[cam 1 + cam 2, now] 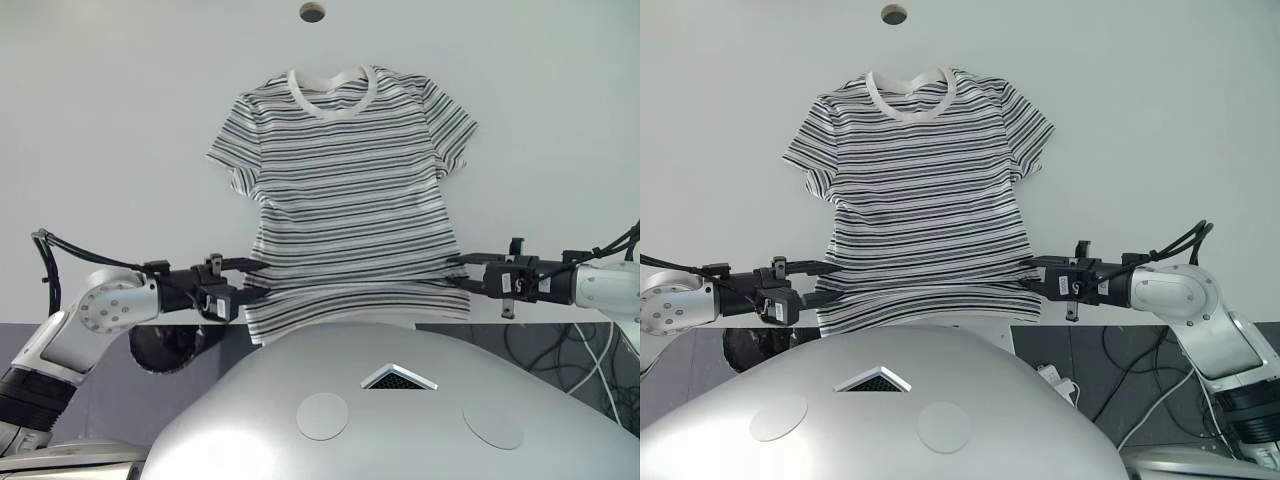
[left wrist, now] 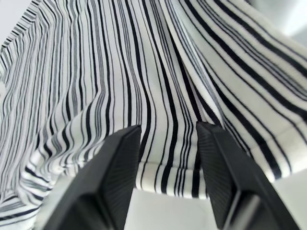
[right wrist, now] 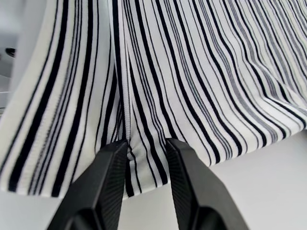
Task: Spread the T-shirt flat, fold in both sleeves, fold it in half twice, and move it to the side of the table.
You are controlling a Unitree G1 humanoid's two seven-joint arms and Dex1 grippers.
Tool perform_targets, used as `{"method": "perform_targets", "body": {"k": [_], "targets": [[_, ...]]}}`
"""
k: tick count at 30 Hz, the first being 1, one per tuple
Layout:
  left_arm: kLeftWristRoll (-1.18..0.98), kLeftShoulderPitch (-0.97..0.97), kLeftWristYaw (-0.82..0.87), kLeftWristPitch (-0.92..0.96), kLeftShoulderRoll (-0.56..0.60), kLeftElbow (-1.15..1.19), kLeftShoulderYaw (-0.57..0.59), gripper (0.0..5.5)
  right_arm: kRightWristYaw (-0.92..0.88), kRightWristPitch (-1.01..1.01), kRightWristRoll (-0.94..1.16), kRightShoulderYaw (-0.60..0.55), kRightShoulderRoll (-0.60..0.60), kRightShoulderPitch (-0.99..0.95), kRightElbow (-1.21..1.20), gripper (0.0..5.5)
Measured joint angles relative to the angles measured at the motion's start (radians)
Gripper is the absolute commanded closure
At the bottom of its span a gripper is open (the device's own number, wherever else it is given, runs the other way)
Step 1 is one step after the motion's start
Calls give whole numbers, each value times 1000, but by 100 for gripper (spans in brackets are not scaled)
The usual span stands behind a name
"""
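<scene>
Since the T-shirt point(image 1: 350, 200) already lies nearly flat on the white table point(image 1: 110, 110), the step in hand looks like the end of spreading, w/ sleeve folds not yet done. Going from the robot's left: left gripper point(image 1: 262, 279) sits at the shirt's near-left hem corner, pointing inward across the cloth; its fingers point(image 2: 120, 158) stand apart, w/ striped side edge showing in the gap and nothing pinched as far as the wrist view shows. Then the shirt itself, mid-table; long axis runs straight away from the robot, collar point(image 1: 333, 95) at the far end, hem point(image 1: 360, 315) at the near edge; left sleeve point(image 1: 232, 165) and right sleeve point(image 1: 455, 130) both stick out, unfolded, the left one a bit crumpled. Then the right gripper point(image 1: 455, 272) at the near-right hem corner, mirroring the other; fingers point(image 3: 184, 163) apart too, w/ a narrower gap, cloth visible between, a small ruck beside one finger.

Key relation: the shirt lies between the two claws, each at its own hem corner, so neither arm is nearer overall; the sleeves lie farther off, toward the collar end, approx. straight ahead of each claw; likely each arm takes its own side's sleeve and folds inward.
</scene>
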Motion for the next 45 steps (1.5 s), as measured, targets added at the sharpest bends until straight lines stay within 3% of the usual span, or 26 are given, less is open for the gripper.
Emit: {"method": "perform_targets", "body": {"k": [9,12,15,17,21,25,31,37,45], "targets": [[-90,-15,-27,6,18,3,79,338,4,10,-32,-72,0,84,-57,399],[-274,-57,-31,7,-7,-23,142,338,4,13,44,-149,20,72,-60,399],[-525,-125,14,76,-81,-49,251,338,-33,16,215,-249,100,-67,-58,399],[-582,-237,136,206,-153,8,313,338,-111,36,329,-312,191,-192,-53,399],[-532,-341,291,522,-221,128,301,338,-177,81,414,-371,281,-269,-53,399],[-568,-351,287,877,-252,173,241,338,-187,81,381,-377,313,-274,-49,399],[-870,-373,191,1350,-292,151,271,338,-200,77,318,-396,326,-276,-21,399],[-938,-447,240,1518,-358,207,352,338,-202,75,276,-396,347,-276,-12,399],[-898,-560,440,1540,-450,310,456,338,-189,56,240,-396,353,-275,10,399]]}}
